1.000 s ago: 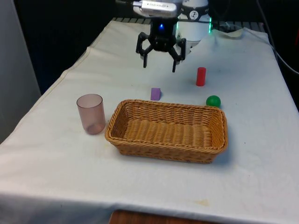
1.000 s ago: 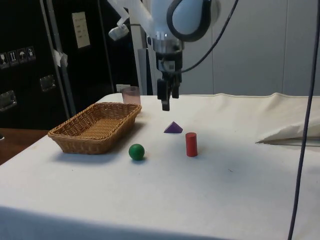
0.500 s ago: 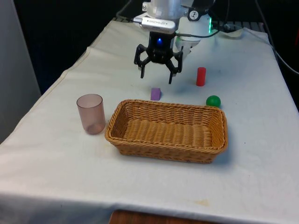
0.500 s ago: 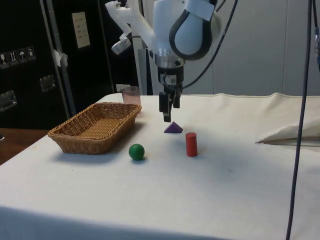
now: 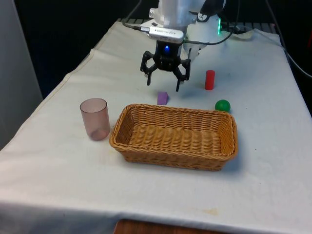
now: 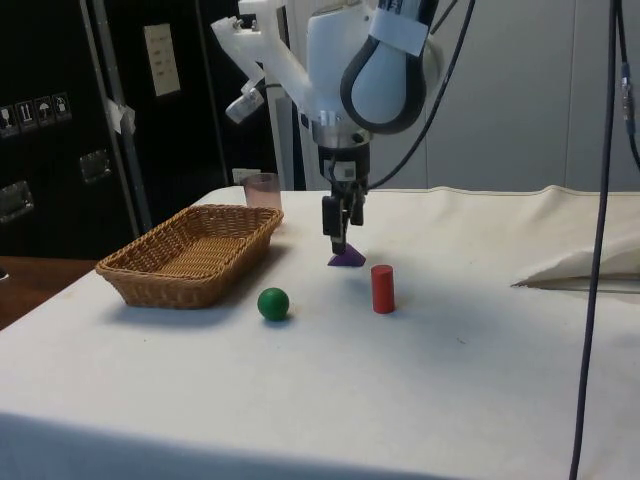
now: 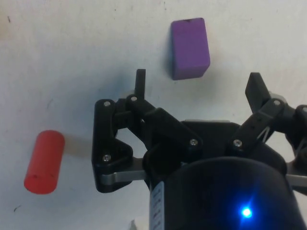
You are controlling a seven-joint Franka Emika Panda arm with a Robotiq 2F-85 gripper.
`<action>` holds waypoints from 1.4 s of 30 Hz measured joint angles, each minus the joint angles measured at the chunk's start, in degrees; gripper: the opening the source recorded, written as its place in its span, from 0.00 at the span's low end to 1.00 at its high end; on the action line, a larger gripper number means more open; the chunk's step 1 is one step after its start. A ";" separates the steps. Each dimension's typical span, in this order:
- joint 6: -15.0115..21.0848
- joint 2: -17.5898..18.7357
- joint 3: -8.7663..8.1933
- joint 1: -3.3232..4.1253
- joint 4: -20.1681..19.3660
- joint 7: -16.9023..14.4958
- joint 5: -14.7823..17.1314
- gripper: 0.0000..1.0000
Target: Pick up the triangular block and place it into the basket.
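Hanging low over the table (image 5: 58, 161), the claw (image 5: 164, 84) is held wide open with nothing in it, so that the purple block (image 5: 162, 98) can fit between its fingers. The block is seen lying on the cloth just beside the far wall of the basket (image 5: 223, 155). A red peg (image 5: 209, 80), a green ball (image 5: 222, 105) and a cup (image 5: 94, 118) are left standing apart, out of the way.

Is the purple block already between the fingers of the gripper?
No. In the wrist view the purple block lies on the cloth beyond the open gripper, not between its fingers.
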 measured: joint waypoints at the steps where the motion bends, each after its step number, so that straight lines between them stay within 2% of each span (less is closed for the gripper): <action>1: 0.06 0.40 0.00 0.00 0.11 0.00 0.00 1.00; 11: 0.74 2.18 0.11 0.00 0.86 0.23 0.00 1.00; 21: 0.74 2.98 0.11 0.06 1.60 0.40 0.00 0.52; 24: 0.74 2.98 0.11 0.06 1.66 0.40 0.00 0.35; 25: 0.74 2.98 0.11 0.06 1.66 0.40 0.00 0.33; 37: 0.74 2.98 0.11 0.06 1.78 0.46 0.00 0.34; 42: -0.29 1.20 -0.06 0.06 1.89 0.46 0.00 0.34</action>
